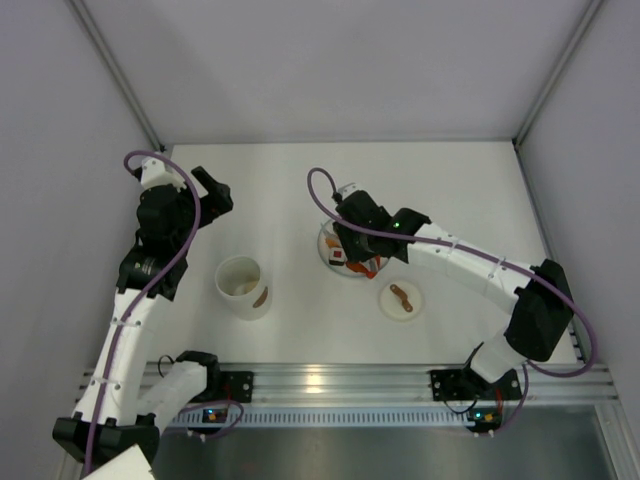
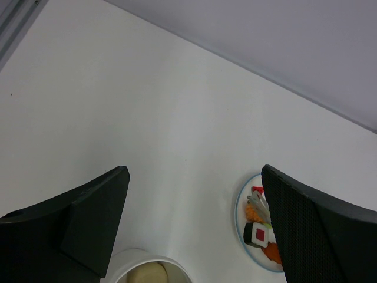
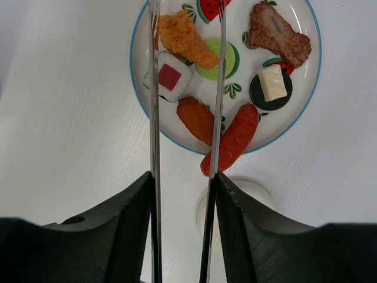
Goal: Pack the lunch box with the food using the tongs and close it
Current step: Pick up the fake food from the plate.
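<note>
My right gripper [image 3: 184, 183] is shut on the tongs [image 3: 155, 112], one silvery arm pressed against each finger. The tong arms reach over a plate [image 3: 140, 88] of food: a sushi roll [image 3: 168, 76], a fried orange piece [image 3: 187, 38], an orange nugget [image 3: 197, 118], a red sausage [image 3: 231, 141], a brown piece [image 3: 277, 32] and a white-topped black piece [image 3: 272, 85]. The tong tips run off the top edge of the right wrist view. The white lunch box [image 1: 242, 285] stands open left of the plate with a pale piece inside [image 2: 144, 276]. My left gripper [image 1: 212, 190] hangs open and holds nothing, beyond the lunch box.
A round white lid [image 1: 401, 299] with a brown mark lies near the plate [image 1: 328, 262], toward the right arm's base. Grey walls close in the table on the left, back and right. An aluminium rail runs along the near edge.
</note>
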Robot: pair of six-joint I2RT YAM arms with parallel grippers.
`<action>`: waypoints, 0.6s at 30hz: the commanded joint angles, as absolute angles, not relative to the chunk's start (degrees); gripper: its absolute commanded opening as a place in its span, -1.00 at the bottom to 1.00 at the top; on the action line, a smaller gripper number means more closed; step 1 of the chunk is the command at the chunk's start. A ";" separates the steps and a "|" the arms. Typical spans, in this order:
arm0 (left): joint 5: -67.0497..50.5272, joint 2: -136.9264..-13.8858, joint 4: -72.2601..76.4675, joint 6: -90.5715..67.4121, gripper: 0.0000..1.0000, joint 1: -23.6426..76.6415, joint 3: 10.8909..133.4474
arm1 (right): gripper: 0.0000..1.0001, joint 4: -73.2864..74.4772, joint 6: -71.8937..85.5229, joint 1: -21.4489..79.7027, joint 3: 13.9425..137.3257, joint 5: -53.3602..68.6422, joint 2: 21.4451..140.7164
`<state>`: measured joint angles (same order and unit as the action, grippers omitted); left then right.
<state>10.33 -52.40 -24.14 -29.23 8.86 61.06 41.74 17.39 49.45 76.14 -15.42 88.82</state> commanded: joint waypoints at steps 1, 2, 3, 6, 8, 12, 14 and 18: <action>10.11 -52.21 -22.94 -28.92 0.98 8.35 60.64 | -0.10 43.77 15.82 48.78 76.91 -15.91 87.37; 10.02 -52.21 -23.03 -29.00 0.98 8.35 60.56 | -0.09 43.51 15.65 48.78 76.73 -15.47 87.28; 10.02 -52.38 -23.03 -29.00 0.98 8.35 60.64 | -0.09 43.51 15.64 48.78 76.55 -15.38 87.19; 10.02 -52.38 -22.94 -29.00 0.98 8.35 60.64 | -0.10 43.94 15.29 48.78 76.29 -15.38 87.54; 10.02 -52.29 -22.94 -28.92 0.98 8.35 60.64 | -0.11 44.12 14.94 48.87 76.03 -15.03 87.63; 9.93 -52.38 -22.85 -29.00 0.98 8.35 60.64 | -0.14 44.47 14.41 48.78 75.67 -14.94 88.07; 10.02 -52.29 -23.03 -28.92 0.98 8.35 60.56 | -0.15 44.65 13.98 48.87 75.67 -14.42 88.24; 10.02 -52.29 -22.94 -28.92 0.98 8.35 60.64 | -0.16 44.91 13.27 48.87 75.67 -14.06 88.24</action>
